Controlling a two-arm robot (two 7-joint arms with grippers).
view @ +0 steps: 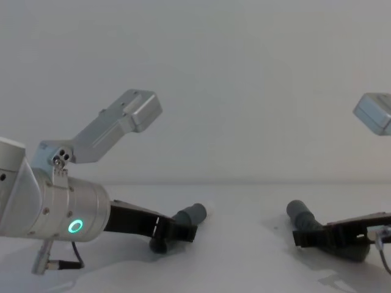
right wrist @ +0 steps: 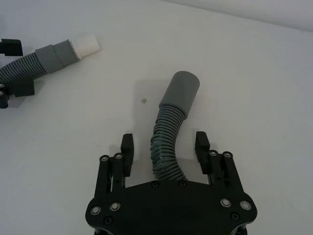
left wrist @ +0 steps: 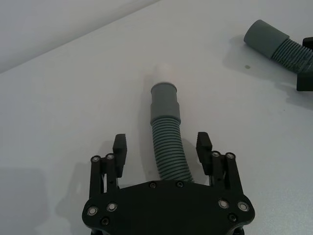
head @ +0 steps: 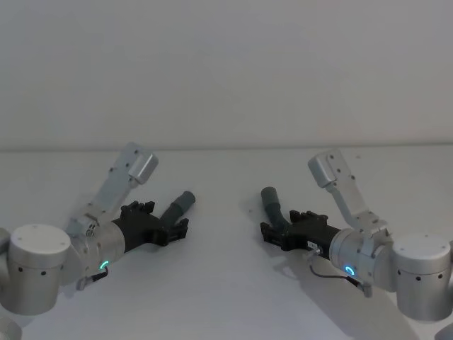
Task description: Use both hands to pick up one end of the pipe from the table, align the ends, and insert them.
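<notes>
Two open claws, each straddling its own piece of ribbed hose on the white table (head: pixel 226 297).

Left claw (left wrist: pixel 162 142), black plastic on a silver-grey metal arm, has its fingers spread to either side of the left hose (left wrist: pixel 166 129) with a gap on each side, so nothing is pinched. The dark-grey corrugated tube runs out between the fingers and bends slightly. Beyond them it ends in a smooth stepped cuff (left wrist: pixel 164 100) with a narrower white tip (left wrist: pixel 165 73). Right claw (right wrist: pixel 165 142) sits the same way, fingers apart around the right hose (right wrist: pixel 168 127). Its ribbed length curves forward past the fingertips to a smooth plain cuff (right wrist: pixel 180 88), wider than the tube. Both pieces lie on the matte table, their free ends well apart and angled toward one another.
</notes>
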